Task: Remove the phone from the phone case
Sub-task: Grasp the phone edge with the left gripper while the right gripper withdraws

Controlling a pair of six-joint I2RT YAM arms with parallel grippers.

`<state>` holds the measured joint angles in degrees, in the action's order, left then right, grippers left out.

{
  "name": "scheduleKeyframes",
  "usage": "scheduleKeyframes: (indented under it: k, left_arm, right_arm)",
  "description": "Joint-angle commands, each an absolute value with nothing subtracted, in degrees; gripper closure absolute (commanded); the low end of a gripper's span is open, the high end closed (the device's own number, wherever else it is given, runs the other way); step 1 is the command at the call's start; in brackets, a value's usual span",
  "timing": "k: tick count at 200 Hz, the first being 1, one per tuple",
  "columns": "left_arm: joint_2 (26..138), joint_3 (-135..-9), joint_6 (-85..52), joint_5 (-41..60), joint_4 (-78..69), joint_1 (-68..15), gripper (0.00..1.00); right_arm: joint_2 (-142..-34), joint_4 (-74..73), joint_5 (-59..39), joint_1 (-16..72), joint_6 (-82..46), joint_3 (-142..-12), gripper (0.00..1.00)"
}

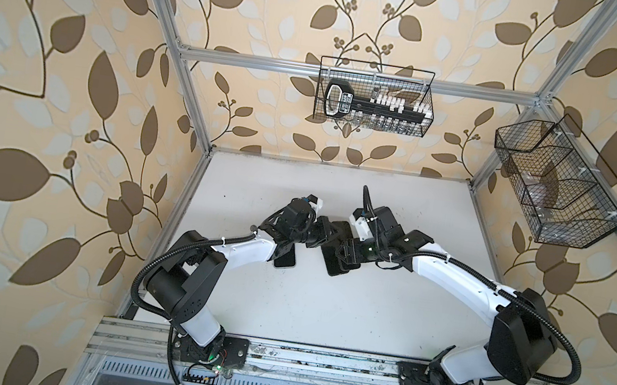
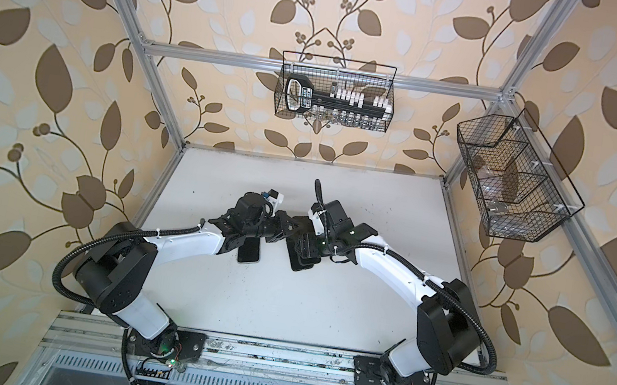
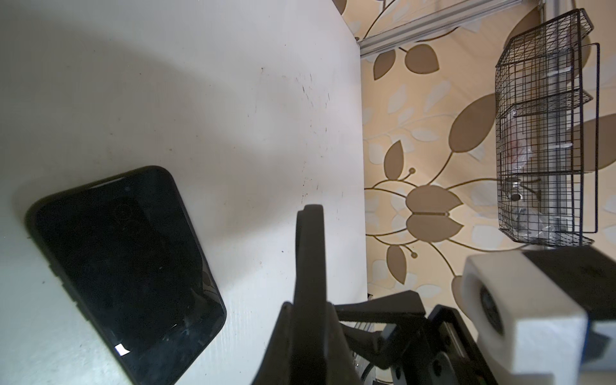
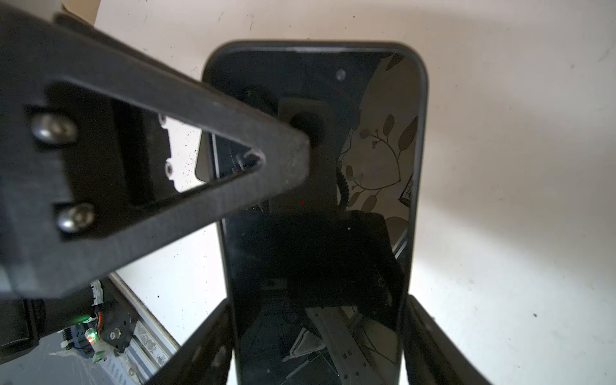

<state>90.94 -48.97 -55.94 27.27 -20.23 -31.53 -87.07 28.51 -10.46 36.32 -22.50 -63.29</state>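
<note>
A black phone (image 4: 376, 100) with a glossy screen sits in a dark phone case (image 4: 420, 133) at the table's middle (image 1: 338, 264). My right gripper (image 4: 318, 300) has a finger against each long side of the case, near one end. My left gripper (image 1: 328, 230) is closed on the phone in its case. One of its fingers is over the screen near the other end, and one is beneath. In the left wrist view the fingers (image 3: 310, 226) point across the white table. A second black phone-like slab (image 3: 126, 266) lies flat beside the left arm (image 1: 285, 261).
The white table (image 1: 322, 324) is fenced by aluminium posts. A wire basket (image 1: 374, 97) with a black tool and white pieces hangs on the back bar. Another wire basket (image 1: 554, 185) hangs on the right wall. The right wrist camera block (image 3: 520, 300) sits close to my left gripper.
</note>
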Motion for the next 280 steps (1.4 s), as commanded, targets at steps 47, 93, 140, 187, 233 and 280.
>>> scheduleKeyframes:
  k: [47,93,140,187,233,280]
  left_arm:
    - [85.3,-50.7,-58.8,21.5,-23.4,-30.2,1.0]
    - [82.9,-47.3,-70.2,17.5,-37.5,-26.8,1.0]
    - [80.2,-39.3,-82.3,13.1,-56.9,-26.9,1.0]
    - [79.0,-37.7,-81.6,12.5,-58.1,-27.0,1.0]
    - [79.3,-37.6,-81.6,13.3,-58.8,-27.1,1.0]
    - [79.7,-37.0,-82.2,13.2,-60.0,-27.2,1.0]
  right_arm:
    - [-76.9,25.7,-14.3,33.1,-22.0,-63.9,0.15]
    - [-66.1,17.0,-28.0,23.5,-28.4,-54.8,0.23]
    - [-58.7,1.2,-34.9,20.3,-40.5,-42.4,0.35]
    - [-60.4,-11.1,-31.3,26.0,-47.9,-36.9,0.38]
    - [-66.7,-21.0,-29.0,30.2,-52.4,-37.3,0.42]
    - [-71.3,-26.3,-27.3,32.5,-54.2,-39.6,0.46]
